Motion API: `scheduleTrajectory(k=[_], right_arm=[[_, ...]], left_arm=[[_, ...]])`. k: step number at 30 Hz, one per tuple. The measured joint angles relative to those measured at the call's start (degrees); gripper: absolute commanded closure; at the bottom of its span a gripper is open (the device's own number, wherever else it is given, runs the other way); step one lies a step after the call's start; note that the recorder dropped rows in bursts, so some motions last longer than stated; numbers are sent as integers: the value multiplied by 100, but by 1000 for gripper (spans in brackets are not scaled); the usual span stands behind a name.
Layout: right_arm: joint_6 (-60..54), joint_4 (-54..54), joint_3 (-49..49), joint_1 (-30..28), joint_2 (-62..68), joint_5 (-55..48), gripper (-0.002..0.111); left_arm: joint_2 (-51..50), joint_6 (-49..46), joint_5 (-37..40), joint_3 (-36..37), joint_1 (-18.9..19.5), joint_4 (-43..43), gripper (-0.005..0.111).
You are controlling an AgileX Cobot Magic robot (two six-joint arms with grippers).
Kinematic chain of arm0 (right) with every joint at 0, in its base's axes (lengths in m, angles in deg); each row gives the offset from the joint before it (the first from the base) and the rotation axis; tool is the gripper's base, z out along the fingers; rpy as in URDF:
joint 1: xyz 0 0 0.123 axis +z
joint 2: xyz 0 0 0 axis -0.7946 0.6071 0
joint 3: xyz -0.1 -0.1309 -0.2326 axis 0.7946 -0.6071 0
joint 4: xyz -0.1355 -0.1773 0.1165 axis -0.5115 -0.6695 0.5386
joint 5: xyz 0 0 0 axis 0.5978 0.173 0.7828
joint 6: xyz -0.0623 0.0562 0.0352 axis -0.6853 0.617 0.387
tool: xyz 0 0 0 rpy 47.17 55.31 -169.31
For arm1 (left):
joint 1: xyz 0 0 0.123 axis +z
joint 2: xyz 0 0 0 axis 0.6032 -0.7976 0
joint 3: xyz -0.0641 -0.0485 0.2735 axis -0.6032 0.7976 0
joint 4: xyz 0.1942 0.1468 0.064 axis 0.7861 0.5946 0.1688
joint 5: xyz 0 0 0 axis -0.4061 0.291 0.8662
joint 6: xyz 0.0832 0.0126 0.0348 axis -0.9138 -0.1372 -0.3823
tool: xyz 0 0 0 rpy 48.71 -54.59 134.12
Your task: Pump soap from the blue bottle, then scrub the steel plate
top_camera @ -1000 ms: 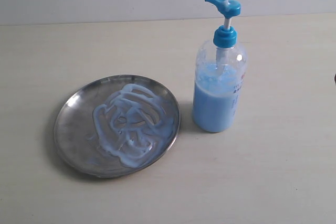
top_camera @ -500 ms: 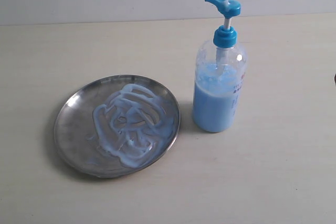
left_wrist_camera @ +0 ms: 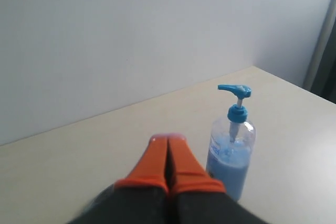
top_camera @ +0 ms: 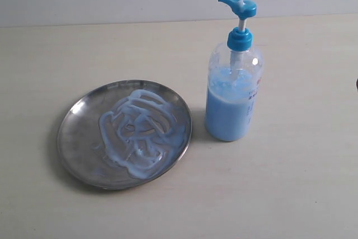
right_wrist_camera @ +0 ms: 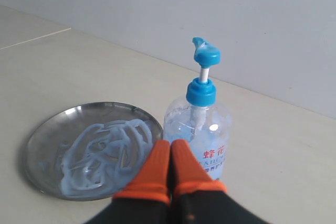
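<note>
soap-swirled (top_camera: 140,132) steel plate (top_camera: 78,155) beside upright blue bottle (top_camera: 232,104).

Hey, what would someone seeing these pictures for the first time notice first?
A round shiny steel plate, on the left of the pale table, is smeared with swirls of milky light-blue soap. Right of it stands a clear plastic pump bottle with a bright blue head, partly full.

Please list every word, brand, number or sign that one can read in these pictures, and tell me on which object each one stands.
"蜂花": red characters on the printed label of the blue bottle, seen in the right wrist view.
Blue Latin letters under these characters: too blurred to read.
The same label in the exterior view: too small to read.
Steel plate: no text.
</note>
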Motion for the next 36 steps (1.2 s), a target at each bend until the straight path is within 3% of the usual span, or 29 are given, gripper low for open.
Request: scheduleTrajectory(k=[11, 16, 19, 24, 31, 36], right_arm=[[0, 0, 0, 0, 0, 0, 108], [0, 0, 0, 0, 0, 0, 108], [0, 0, 0, 0, 0, 0, 108], [0, 0, 0, 0, 0, 0, 108], [0, 0, 0, 0, 0, 0, 108], [0, 0, 0, 0, 0, 0, 108]], left_arm=[[627, 150, -1545, 1088, 46, 588, 107], [1027, 201, -2114, 1663, 475, 654, 107], [1390, 243, -2406, 2185, 998, 664, 107], [1824, 254, -2629, 2787, 1525, 664, 107], [2382, 902, -2717, 3512, 1976, 1100, 107], [2499, 1578, -2725, 4005, 2003, 1721, 107]])
